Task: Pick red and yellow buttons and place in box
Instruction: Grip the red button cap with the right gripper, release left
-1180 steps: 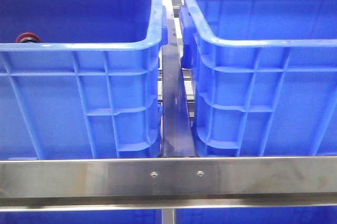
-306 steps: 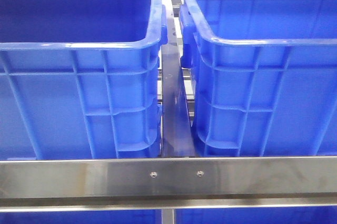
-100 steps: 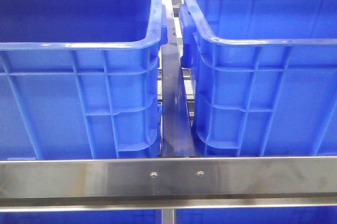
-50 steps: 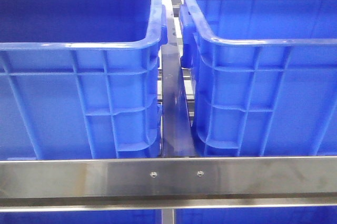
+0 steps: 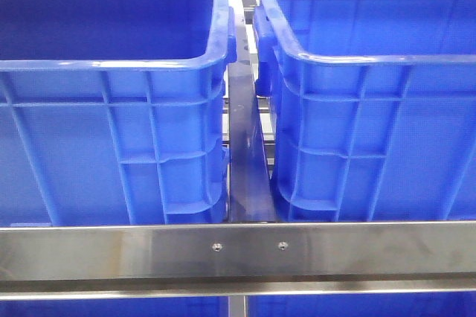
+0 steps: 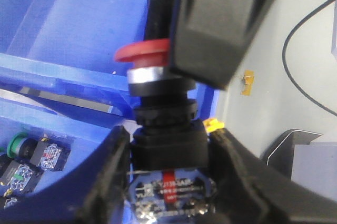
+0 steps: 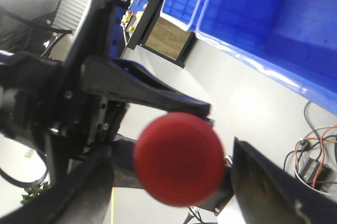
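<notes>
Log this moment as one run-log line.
left gripper: shut on red button | right gripper: shut on second red button | front view: two blue bins, no arms visible

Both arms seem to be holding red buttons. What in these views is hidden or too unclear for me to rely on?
- Front view: neither arm shows; the left bin and right bin hide their floors behind their near walls.
- Left wrist view: the red button is partly hidden by a blurred black part.
- Right wrist view: the red button is blurred and hides its own body.
- No yellow button shows in any view.
</notes>
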Robot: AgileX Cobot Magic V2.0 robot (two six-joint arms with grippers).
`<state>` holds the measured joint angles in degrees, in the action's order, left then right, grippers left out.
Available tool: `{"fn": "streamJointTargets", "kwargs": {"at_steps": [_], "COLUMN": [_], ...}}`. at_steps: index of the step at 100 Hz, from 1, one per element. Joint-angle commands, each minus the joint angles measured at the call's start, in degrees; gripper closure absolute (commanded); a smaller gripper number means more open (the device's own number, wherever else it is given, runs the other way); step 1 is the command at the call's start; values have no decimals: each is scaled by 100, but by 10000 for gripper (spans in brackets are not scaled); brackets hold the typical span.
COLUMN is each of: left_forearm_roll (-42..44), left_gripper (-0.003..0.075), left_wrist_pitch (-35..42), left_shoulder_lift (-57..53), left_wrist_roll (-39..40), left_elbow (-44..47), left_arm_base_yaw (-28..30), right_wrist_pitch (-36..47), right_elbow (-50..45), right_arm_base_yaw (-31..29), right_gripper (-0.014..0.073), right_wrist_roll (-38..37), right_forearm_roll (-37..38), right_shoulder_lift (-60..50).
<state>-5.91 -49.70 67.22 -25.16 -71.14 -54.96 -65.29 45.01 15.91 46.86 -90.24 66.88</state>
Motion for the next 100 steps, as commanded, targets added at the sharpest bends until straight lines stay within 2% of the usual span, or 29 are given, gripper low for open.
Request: {"fn": "streamJointTargets", "kwargs": {"at_steps": [1,24,36,45,53,59,71,80,85,89,90,96,100], "left_forearm_roll": [-90,-90,-90,-90,-90,-79,-79,-79,-79,-79,-79,-23,9], "left_gripper": [739,739,739,739,739,739,722,624,537,435,435,291,233], "left_wrist_pitch": [421,421,421,421,421,421,374,348,333,333,333,333,333], "left_shoulder_lift": [-98,-98,-98,-98,-98,-98,-98,-98,-98,-98,-98,-98,-98], "left_wrist_roll": [-3,-3,-3,-3,-3,-3,-3,-3,-3,-3,-3,-3,-3], "left_elbow": [-162,-162,-162,-162,-162,-162,-162,-162,-162,-162,-162,-162,-162], "left_arm_base_yaw": [-47,-47,-47,-47,-47,-47,-47,-47,-47,-47,-47,-47,-47], "right_wrist_pitch": [-124,-130,-130,-130,-130,-130,-130,-136,-142,-142,-142,-147,-147], "right_elbow": [254,297,297,297,297,297,304,315,315,315,315,315,315], "right_arm_base_yaw": [32,32,32,32,32,32,32,32,32,32,32,32,32], "right_gripper": [90,146,281,433,532,575,580,580,580,580,580,580,580], "right_wrist_roll": [111,109,109,109,109,109,109,109,109,109,109,109,109], "right_forearm_roll": [-455,-446,-446,-446,-446,-446,-446,-451,-451,-451,-451,-451,-451], "right_shoulder_lift": [-75,-75,-75,-75,-75,-75,-75,-75,-75,-75,-75,-75,-75]}}
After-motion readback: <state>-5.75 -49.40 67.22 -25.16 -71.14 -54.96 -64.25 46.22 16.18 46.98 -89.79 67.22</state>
